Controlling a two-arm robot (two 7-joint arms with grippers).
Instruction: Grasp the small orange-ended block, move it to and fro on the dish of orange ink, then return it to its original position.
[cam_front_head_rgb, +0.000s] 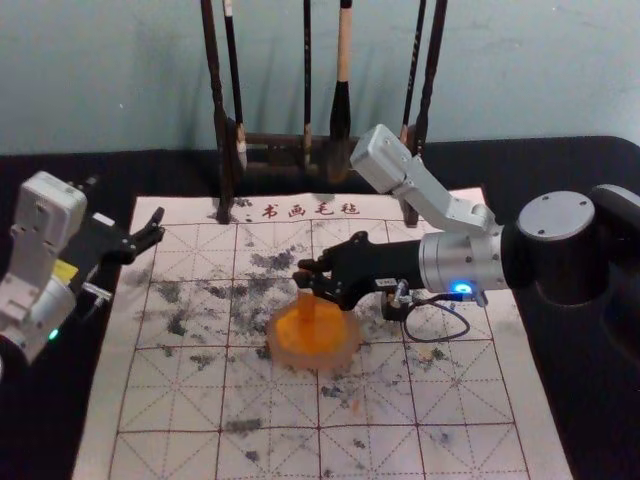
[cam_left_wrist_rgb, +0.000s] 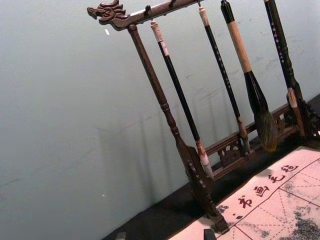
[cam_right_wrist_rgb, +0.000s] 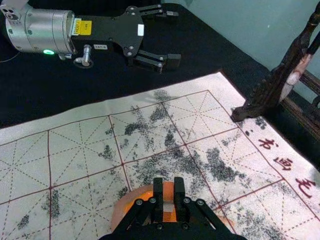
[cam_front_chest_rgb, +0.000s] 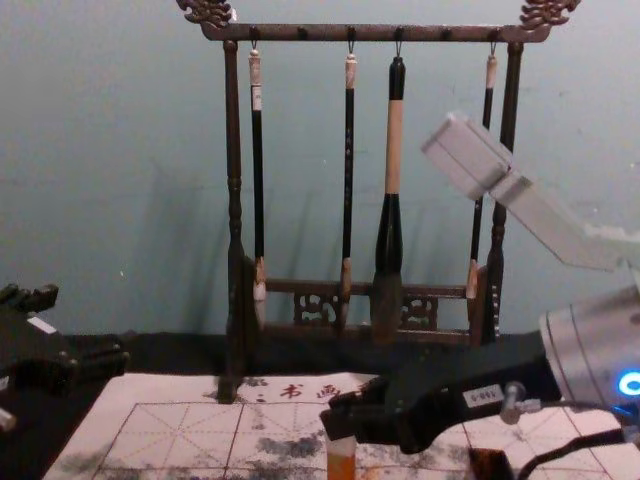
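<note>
Head view: you've got the orange block (cam_front_head_rgb: 307, 312) pinched upright in your right gripper (cam_front_head_rgb: 304, 272), in from 3 o'clock at the ink dish (cam_front_head_rgb: 284, 354). Grab's done; rubbing's probably underway, putting back's left. Left gripper (cam_front_head_rgb: 157, 228) idles at 10, fingers spread; mat (cam_front_head_rgb: 270, 402) says 书画毛毡 at 12.

Chest view: arm label's too tiny, sorry.

A hand could pass low over the near part of the mat (cam_front_head_rgb: 272, 462), from left edge to right, in front of the dish (cam_front_head_rgb: 283, 352). Farther back, the right arm (cam_front_head_rgb: 465, 262) bars the mat's right half, its gripper (cam_front_head_rgb: 302, 273) above the dish; the brush rack (cam_front_head_rgb: 222, 160) walls off the far edge. Left of the dish there is room up to the left gripper (cam_front_head_rgb: 157, 226), near the far left corner.
</note>
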